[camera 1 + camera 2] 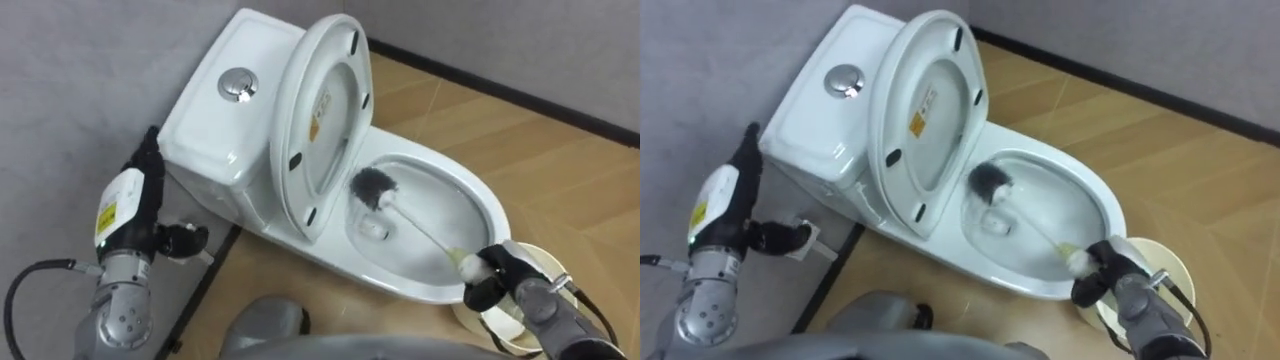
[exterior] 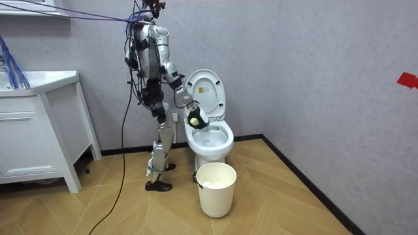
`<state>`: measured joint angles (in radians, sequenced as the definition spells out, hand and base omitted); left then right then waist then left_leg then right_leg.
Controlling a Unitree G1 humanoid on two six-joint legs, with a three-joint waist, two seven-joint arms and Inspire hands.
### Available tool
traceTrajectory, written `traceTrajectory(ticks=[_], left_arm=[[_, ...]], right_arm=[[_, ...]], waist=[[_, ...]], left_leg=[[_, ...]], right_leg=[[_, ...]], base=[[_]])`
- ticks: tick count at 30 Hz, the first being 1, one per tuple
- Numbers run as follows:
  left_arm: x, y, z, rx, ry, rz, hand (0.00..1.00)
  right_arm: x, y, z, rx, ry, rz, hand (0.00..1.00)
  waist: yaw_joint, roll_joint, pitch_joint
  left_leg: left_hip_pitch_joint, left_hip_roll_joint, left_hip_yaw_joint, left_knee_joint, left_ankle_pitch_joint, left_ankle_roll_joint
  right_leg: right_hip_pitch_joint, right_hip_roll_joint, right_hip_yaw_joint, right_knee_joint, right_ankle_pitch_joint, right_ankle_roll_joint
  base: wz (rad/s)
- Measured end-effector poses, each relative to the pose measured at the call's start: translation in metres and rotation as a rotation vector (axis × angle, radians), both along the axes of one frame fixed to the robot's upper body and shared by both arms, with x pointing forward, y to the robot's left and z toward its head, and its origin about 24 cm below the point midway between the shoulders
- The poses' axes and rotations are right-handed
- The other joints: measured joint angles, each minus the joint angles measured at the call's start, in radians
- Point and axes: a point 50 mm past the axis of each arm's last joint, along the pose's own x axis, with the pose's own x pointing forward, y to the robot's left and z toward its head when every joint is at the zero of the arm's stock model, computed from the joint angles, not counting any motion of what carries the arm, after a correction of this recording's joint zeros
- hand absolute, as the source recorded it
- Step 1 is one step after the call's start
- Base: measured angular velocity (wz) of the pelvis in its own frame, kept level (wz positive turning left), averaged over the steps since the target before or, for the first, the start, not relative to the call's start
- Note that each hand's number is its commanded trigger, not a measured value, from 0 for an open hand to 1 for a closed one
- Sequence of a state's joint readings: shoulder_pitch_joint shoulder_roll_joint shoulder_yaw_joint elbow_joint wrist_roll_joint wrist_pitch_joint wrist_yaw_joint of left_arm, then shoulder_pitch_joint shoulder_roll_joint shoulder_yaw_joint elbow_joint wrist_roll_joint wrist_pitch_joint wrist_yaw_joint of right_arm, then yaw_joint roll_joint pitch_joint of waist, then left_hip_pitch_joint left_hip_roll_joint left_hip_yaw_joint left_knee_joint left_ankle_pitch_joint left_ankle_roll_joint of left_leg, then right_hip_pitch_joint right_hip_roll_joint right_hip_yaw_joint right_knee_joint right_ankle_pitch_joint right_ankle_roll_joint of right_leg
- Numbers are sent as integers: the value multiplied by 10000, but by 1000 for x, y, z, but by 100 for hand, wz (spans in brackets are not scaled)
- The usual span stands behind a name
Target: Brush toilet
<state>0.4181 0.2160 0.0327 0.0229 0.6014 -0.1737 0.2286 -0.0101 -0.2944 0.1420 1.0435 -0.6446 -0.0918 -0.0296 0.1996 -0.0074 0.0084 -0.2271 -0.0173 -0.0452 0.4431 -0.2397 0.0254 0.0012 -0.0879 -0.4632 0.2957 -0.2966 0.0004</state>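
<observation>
A white toilet (image 1: 420, 285) stands against the grey wall with its seat and lid (image 1: 325, 110) raised upright. The toilet brush has a dark bristle head (image 1: 373, 188) down inside the bowl, near the back by the raised seat. Its white handle (image 1: 425, 232) slants out over the front rim to my right hand (image 1: 492, 275), whose dark fingers are curled round the handle's end. My left hand (image 1: 185, 241) hangs beside the cistern (image 1: 225, 120) on the left, its fingers straight and holding nothing. In the room view I stand upright on the room view's left of the toilet (image 2: 209, 140).
A cream waste bin (image 2: 215, 188) stands on the wooden floor just in front of the bowl; in the eye view its rim (image 1: 545, 262) lies below my right hand. A white vanity cabinet (image 2: 39, 124) stands at the room view's left.
</observation>
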Motion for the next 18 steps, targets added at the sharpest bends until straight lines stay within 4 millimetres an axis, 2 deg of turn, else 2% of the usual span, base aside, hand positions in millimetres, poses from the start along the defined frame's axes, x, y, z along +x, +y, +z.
traceTrajectory(ticks=[5, 9, 14, 17, 18], left_arm=[[7, -3, 5, 198, -461, -103, 0], [8, -8, 5, 190, -610, -282, 0], [9, -15, 6, 72, -817, -586, 0], [11, -18, 6, 46, -869, -682, 0], [10, -18, 6, 141, -841, -744, 0]], right_arm=[[-6, -1, -2, -692, 488, 1124, 100], [-14, 0, -5, -1085, 875, 1803, 100], [-25, -2, -9, -1299, 1180, 1899, 100], [-32, -6, -11, -1508, 1511, 1797, 100], [-33, -9, -11, -1564, 1606, 1791, 100]], waist=[[11, -67, 19], [1, -75, 2], [-6, 1, -27], [33, 7, -21], [32, 4, 3]], left_leg=[[-49, -10, 16, -21, 1, -1], [-103, -5, 42, -71, -4, -7], [-117, -7, 36, -109, 3, -17], [-120, -3, 46, -107, 5, -20], [-129, 1, 45, -101, 6, -21]], right_leg=[[-28, 8, -30, -50, 3, 3], [-128, 12, 25, -1, 6, 1], [-164, 18, -27, 139, 5, 1], [-198, 4, -31, 142, 4, 1], [-209, -10, -36, 139, 3, 0]], base=[[0], [-3], [1], [0], [0]])
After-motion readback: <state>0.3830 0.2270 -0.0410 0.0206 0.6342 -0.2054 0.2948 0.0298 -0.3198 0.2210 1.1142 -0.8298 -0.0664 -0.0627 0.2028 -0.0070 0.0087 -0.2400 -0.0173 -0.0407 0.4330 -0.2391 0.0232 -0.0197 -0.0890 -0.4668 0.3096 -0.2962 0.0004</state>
